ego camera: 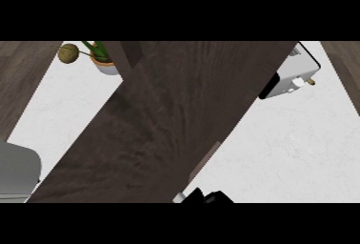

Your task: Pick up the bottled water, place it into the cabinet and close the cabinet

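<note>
a grey appliance (pixel 15 174) is showing at the left edge. a potted plant (pixel 98 57) is sitting behind the dark wooden cabinet door (pixel 169 124). a black hand (pixel 207 197) is peeking out below it, grip unclear. the bottled water is hiding from view.

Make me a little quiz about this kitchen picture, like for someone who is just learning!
1. True or false: the bottled water stands in plain sight on the counter.
2. What fills the middle of the view? A) a wooden cabinet door B) a sink C) a plate
3. Fill in: the potted plant stands at the top ____ of the view.
Key: 1 false; 2 A; 3 left.
</note>
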You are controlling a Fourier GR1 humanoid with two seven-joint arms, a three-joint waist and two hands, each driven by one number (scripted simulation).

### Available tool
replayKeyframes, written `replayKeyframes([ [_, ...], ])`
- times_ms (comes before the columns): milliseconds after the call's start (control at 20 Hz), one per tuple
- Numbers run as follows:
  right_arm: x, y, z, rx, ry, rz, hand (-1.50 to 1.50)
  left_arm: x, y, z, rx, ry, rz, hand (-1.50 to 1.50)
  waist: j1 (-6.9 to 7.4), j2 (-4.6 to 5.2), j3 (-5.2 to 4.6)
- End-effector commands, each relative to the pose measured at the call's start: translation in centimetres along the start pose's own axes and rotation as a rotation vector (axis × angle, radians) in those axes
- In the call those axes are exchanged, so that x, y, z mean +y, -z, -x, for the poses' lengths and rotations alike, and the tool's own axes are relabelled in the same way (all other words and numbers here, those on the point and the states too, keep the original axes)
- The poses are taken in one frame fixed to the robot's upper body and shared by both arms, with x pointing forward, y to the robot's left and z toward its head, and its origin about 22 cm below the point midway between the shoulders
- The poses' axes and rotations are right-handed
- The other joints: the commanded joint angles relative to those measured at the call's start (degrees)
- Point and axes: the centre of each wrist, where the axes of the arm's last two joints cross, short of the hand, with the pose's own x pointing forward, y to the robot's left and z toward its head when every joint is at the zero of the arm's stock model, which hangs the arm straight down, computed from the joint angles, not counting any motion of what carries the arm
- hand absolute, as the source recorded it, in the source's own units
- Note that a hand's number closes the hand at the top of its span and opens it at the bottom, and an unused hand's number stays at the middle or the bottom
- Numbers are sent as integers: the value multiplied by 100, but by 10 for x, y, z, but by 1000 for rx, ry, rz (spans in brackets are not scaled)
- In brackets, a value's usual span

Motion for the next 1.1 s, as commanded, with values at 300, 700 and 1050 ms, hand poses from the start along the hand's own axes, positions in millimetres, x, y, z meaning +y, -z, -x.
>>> replayKeyframes([
  [300, -38, 86, 8, 37, 14, 60, 150, 42, -18, -15, -5, 23, -25, 150, -48, 42, 10],
  [700, -76, 137, 43, 111, -15, 64, 150, 53, -37, -39, -18, 10, -9, 150, 11, 32, 12],
  [1050, -96, 170, 88, 189, -30, 85, 150, 57, -42, -35, 8, 6, -26, 150, 10, 44, 12],
])
